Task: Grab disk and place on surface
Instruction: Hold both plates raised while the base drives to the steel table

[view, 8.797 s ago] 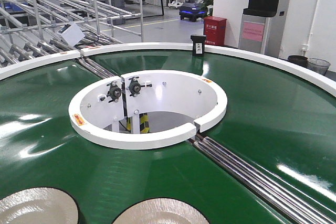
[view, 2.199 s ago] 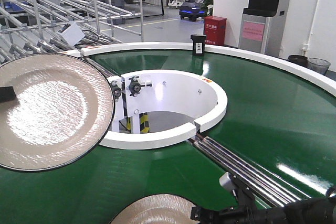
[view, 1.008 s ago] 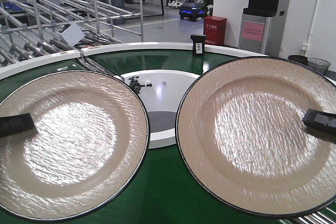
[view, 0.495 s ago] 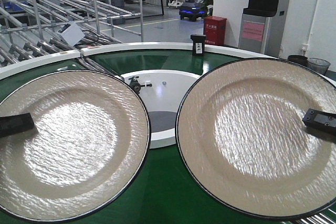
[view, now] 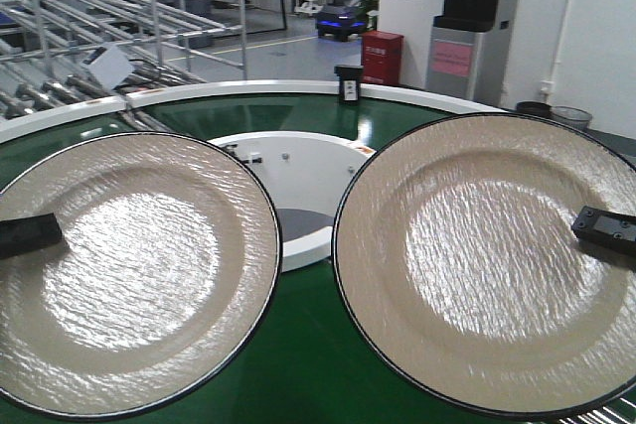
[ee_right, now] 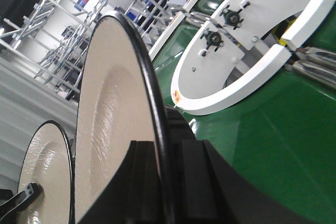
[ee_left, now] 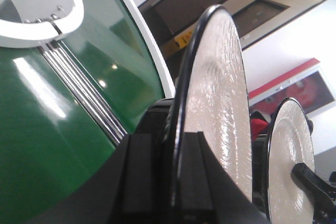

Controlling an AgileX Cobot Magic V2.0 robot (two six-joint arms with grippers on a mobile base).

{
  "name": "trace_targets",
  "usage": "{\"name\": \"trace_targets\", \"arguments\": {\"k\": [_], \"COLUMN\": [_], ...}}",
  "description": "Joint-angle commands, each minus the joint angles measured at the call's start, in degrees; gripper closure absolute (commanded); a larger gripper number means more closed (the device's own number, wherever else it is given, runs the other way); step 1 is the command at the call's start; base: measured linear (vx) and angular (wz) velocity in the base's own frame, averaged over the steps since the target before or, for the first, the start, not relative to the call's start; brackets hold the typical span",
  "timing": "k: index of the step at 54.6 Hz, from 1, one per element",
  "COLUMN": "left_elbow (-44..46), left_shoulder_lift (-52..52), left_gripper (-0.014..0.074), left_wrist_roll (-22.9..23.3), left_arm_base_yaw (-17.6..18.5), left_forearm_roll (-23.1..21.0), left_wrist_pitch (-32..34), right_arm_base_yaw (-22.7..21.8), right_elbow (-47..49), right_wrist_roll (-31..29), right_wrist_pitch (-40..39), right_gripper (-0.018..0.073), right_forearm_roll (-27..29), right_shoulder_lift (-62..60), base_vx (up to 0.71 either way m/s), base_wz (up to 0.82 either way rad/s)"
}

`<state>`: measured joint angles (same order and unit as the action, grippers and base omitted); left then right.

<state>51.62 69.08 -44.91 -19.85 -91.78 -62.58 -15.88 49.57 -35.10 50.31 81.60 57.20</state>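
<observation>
Two beige disks with black rims are held up above the green belt, faces toward the front camera. My left gripper (view: pixel 32 234) is shut on the left disk (view: pixel 129 275) at its left edge. In the left wrist view that disk (ee_left: pixel 215 98) stands edge-on between the jaws of the left gripper (ee_left: pixel 176 174). My right gripper (view: pixel 602 228) is shut on the right disk (view: pixel 477 265) at its right edge. The right wrist view shows this disk (ee_right: pixel 113 114) clamped in the right gripper (ee_right: pixel 167 182). The surface is in view.
The shiny green conveyor belt (view: pixel 318 369) lies below both disks, with a white inner ring (view: pixel 303 161) and a white outer rim (view: pixel 248 89). Steel rollers (ee_left: pixel 86 93) cross the belt. Metal racks (view: pixel 119 7) stand at the back left, and a small black box (view: pixel 348 83) sits on the rim.
Both disks, lying on the belt at first, are lifted and held side by side. In the last half second the background slid left while the disks kept their place in view.
</observation>
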Motion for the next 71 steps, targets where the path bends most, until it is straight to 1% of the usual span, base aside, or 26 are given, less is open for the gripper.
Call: {"name": "trace_targets", "arguments": {"k": [1, 32, 38, 71], "left_elbow": [1.81, 1.81, 1.81, 1.81], "left_shoulder_lift": [-1.64, -1.64, -1.64, -1.64], "left_gripper": [0.0597, 0.0597, 0.0597, 0.0597], "left_wrist_roll": [0.97, 0.97, 0.97, 0.97], "left_arm_base_yaw": [0.15, 0.15, 0.15, 0.15], "left_forearm_roll": [-8.62, -8.62, -8.62, -8.62], "left_wrist_pitch": [-2.43, -2.54, -2.54, -2.60], "right_arm_base_yaw": [-0.28, -0.28, -0.28, -0.28], "right_elbow": [2.05, 2.05, 2.05, 2.05], "right_wrist_roll": [0.28, 0.28, -1.22, -1.16], "right_wrist_pitch": [-0.23, -0.23, -0.24, -0.24], "right_gripper": [0.0568, 0.0568, 0.0568, 0.0568], "right_forearm_roll": [6.81, 6.81, 6.81, 6.81], "right_shoulder_lift": [-0.98, -0.98, -0.98, -0.98], "base_vx": [-0.11, -0.14, -0.13, -0.12], "base_wz": [-0.28, -0.49, -0.52, -0.48]}}
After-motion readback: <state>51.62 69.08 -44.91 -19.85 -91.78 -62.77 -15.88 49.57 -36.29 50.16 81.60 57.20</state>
